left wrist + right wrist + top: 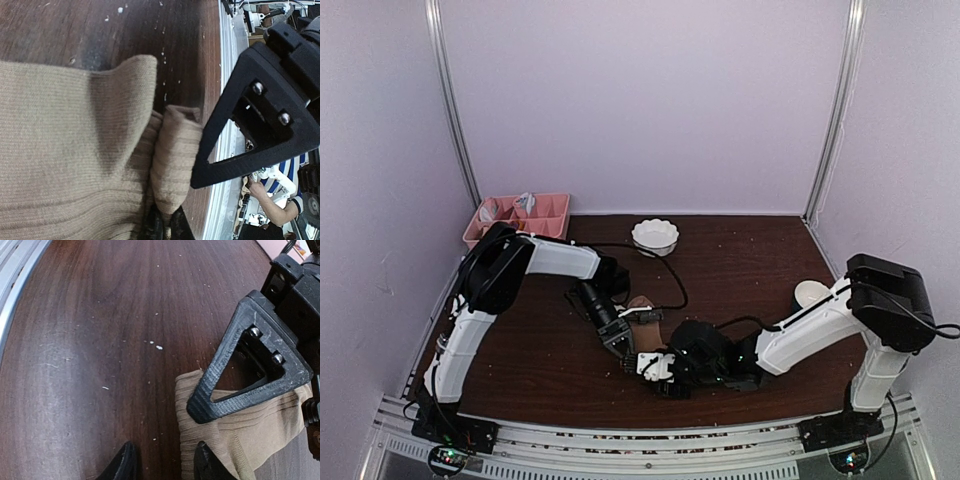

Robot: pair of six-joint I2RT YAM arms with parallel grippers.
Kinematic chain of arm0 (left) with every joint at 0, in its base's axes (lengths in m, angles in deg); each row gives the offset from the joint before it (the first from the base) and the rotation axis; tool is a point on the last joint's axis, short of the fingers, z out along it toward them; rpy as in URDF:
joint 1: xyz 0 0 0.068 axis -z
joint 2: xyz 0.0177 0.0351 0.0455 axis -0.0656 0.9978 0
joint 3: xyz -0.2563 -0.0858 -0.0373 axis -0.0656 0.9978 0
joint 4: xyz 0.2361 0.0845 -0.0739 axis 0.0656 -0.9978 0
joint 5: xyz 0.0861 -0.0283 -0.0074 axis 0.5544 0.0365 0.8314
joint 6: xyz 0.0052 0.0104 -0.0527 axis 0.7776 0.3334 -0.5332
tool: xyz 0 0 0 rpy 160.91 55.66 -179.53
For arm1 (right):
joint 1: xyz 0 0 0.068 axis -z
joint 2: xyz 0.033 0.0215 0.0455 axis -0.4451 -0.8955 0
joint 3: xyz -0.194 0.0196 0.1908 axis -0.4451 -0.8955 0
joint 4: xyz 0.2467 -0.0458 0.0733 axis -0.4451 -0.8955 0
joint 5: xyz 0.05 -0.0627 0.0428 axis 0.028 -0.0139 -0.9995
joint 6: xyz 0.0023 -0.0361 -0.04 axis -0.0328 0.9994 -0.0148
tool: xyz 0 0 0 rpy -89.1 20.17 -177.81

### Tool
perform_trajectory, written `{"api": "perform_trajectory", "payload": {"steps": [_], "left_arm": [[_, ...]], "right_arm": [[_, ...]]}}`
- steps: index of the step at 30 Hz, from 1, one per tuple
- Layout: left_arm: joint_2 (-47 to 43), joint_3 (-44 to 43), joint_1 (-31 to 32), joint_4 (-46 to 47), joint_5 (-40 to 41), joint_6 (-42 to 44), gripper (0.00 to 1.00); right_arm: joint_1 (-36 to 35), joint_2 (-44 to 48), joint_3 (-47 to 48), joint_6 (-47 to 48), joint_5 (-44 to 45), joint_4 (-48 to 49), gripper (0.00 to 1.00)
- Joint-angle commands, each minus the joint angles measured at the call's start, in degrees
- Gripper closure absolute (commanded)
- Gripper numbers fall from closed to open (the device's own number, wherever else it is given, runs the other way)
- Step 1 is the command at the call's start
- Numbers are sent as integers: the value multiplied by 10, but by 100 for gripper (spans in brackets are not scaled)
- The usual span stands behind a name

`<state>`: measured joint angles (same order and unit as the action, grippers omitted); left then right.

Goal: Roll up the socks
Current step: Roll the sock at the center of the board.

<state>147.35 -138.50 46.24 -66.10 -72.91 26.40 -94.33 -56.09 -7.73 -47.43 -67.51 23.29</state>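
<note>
A tan-brown ribbed sock (65,150) lies flat on the dark wooden table and fills the left wrist view. My left gripper (169,231) is shut on a raised fold of it (172,165). From above, the socks (646,338) are mostly hidden under the two grippers, and I cannot make out the patched sock. My right gripper (165,466) faces the left gripper (617,343) across the sock, jaws apart. One of its fingertips (124,465) rests over bare table and the other (206,462) on the sock's edge (235,440). The left gripper's finger (250,365) overlaps the sock.
A white scalloped bowl (655,236) stands at the back centre. At the back left is a pink divided tray (518,216) with small items in it. A pale round object (810,295) lies by the right arm. The table's front rail (225,165) runs close to the grippers.
</note>
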Motion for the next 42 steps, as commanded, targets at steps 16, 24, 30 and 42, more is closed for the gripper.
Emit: {"api": "perform_trajectory", "payload": {"steps": [16, 24, 30, 42], "left_arm": [[17, -5, -4, 11, 122, 29, 99], [1, 10, -2, 8, 120, 63, 86], [-6, 7, -1, 10, 151, 65, 82], [-258, 157, -29, 179, 149, 94, 59]], "right_arm": [[45, -42, 15, 5, -25, -22, 66], [55, -76, 24, -8, -42, -42, 70], [56, -98, 51, -13, -54, -95, 77], [85, -137, 82, -87, -138, -203, 100]]}}
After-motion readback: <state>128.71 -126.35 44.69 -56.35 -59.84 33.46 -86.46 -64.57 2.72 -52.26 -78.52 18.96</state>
